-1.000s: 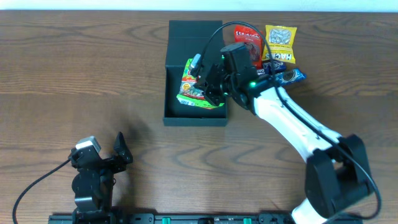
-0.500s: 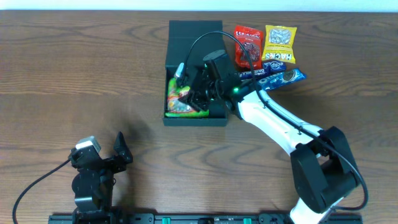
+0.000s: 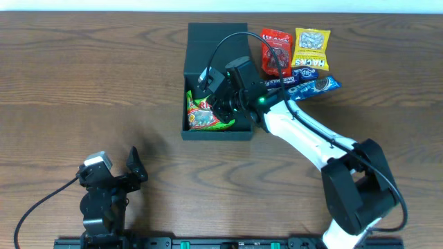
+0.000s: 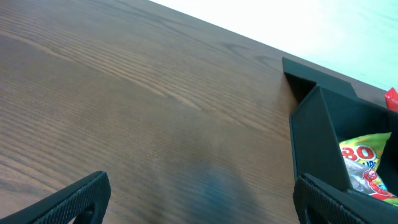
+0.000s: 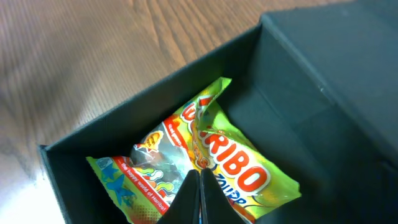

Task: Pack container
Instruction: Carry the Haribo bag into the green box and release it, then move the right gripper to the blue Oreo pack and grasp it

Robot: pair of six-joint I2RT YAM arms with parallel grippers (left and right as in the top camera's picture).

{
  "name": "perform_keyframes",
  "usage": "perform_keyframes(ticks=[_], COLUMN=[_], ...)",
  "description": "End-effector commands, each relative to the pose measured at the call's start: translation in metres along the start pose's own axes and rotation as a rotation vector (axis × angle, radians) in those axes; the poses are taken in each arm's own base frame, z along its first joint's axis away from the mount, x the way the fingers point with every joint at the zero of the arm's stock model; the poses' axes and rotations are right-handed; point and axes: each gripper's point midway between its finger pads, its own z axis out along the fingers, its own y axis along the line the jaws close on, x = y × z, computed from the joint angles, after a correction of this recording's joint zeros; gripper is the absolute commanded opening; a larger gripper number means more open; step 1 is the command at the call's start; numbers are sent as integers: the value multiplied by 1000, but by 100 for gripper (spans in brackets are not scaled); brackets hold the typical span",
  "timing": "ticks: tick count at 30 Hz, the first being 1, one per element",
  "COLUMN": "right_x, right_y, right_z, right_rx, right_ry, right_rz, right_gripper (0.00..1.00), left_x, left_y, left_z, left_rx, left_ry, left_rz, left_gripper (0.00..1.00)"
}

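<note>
The dark green container (image 3: 216, 133) stands open at the table's far middle, its flap lid (image 3: 216, 38) lying flat behind it. A green Haribo packet (image 3: 201, 116) lies inside, toward the left wall. My right gripper (image 3: 220, 109) reaches down into the container. In the right wrist view its fingers are pressed together (image 5: 199, 177) on a fold of the packet (image 5: 249, 174), with the container's wall (image 5: 311, 81) around it. My left gripper (image 3: 116, 166) rests open and empty near the front edge. Its wrist view (image 4: 202, 202) shows the container (image 4: 311, 137) and packet (image 4: 364, 165) at the right.
Right of the container lie a red snack packet (image 3: 275, 50), a yellow packet (image 3: 311, 47) and a blue Oreo packet (image 3: 315, 86), partly under the right arm. Bare wood lies to the left and in front.
My right gripper has carried the Haribo packet left and down from above the container's rim into the container. The left arm has not moved.
</note>
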Motion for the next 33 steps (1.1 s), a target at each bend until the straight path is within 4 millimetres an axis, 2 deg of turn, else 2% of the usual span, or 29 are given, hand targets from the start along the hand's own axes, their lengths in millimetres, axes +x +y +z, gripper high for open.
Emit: perform_keyframes(ticks=[1, 7, 13, 15, 16, 19, 21, 22, 25, 27, 30, 31, 32, 33], right_x=[16, 29, 62, 74, 79, 81, 76, 72, 52, 36, 31, 31, 30, 29], right_y=[-3, -8, -12, -22, -29, -38, -44, -46, -55, -59, -62, -62, -62, -62], right_z=[16, 40, 73, 85, 89, 91, 89, 88, 81, 79, 78, 78, 78, 77], right_rx=[-8, -12, -26, 24, 65, 116, 146, 160, 190, 198, 204, 204, 203, 203], right_ry=[43, 54, 113, 130, 140, 142, 125, 112, 45, -6, -26, -26, -26, -30], right_rz=[38, 42, 65, 116, 143, 167, 180, 192, 228, 220, 217, 217, 217, 217], right_gripper=[1, 1, 1, 1, 4, 7, 18, 20, 34, 40, 45, 54, 71, 80], left_x=[9, 9, 9, 9, 9, 9, 9, 9, 9, 9, 9, 9, 9, 9], left_y=[5, 5, 5, 5, 5, 5, 5, 5, 5, 5, 5, 5, 5, 5], left_z=[3, 3, 3, 3, 3, 3, 3, 3, 3, 3, 3, 3, 3, 3], left_rx=[-20, -20, -20, -20, -20, -20, -20, -20, -20, -20, -20, -20, -20, -20], left_ry=[17, 17, 17, 17, 17, 17, 17, 17, 17, 17, 17, 17, 17, 17], left_rz=[-5, -5, -5, -5, -5, -5, -5, -5, -5, -5, -5, -5, -5, -5], left_gripper=[95, 95, 95, 95, 95, 95, 95, 95, 95, 95, 95, 95, 95, 95])
